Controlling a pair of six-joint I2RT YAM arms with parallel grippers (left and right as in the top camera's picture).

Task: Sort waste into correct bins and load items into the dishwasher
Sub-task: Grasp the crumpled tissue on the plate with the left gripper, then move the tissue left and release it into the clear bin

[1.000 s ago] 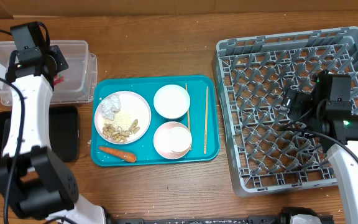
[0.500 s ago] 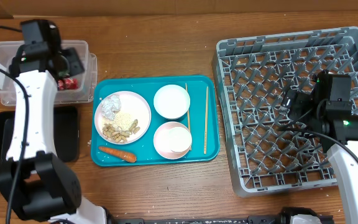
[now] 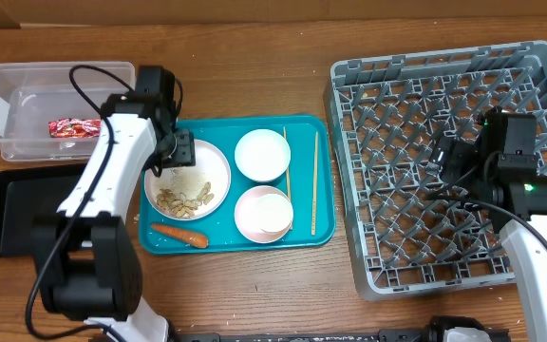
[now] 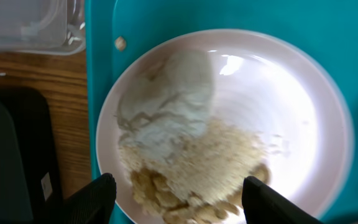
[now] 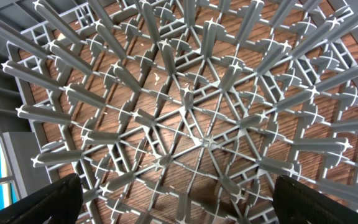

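Note:
My left gripper (image 3: 171,152) is open and empty just above the white plate (image 3: 215,171); in the left wrist view its fingers (image 4: 178,199) straddle the plate's near side. The plate (image 4: 303,106) holds the silver foil ball (image 4: 166,99), white rice (image 4: 213,155) and brownish bits (image 3: 180,199). The red wrapper (image 3: 72,127) lies in the clear tub (image 3: 27,76). The carrot (image 3: 179,234) lies on the teal tray (image 3: 235,239). Two white bowls (image 3: 262,154) (image 3: 264,214) and chopsticks (image 3: 314,180) are on the tray. My right gripper (image 3: 442,157) (image 5: 176,199) is open over the grey dish rack (image 3: 444,95) (image 5: 191,118).
The shallow black tray (image 3: 8,214) lies in front of the clear tub at the left edge. The dish rack's low walls stand right of the teal tray. Bare wooden table runs along the front and back.
My left arm has swung right from above the clear tub to above the plate. The red wrapper has been let go and now lies in the tub. The right arm has not moved.

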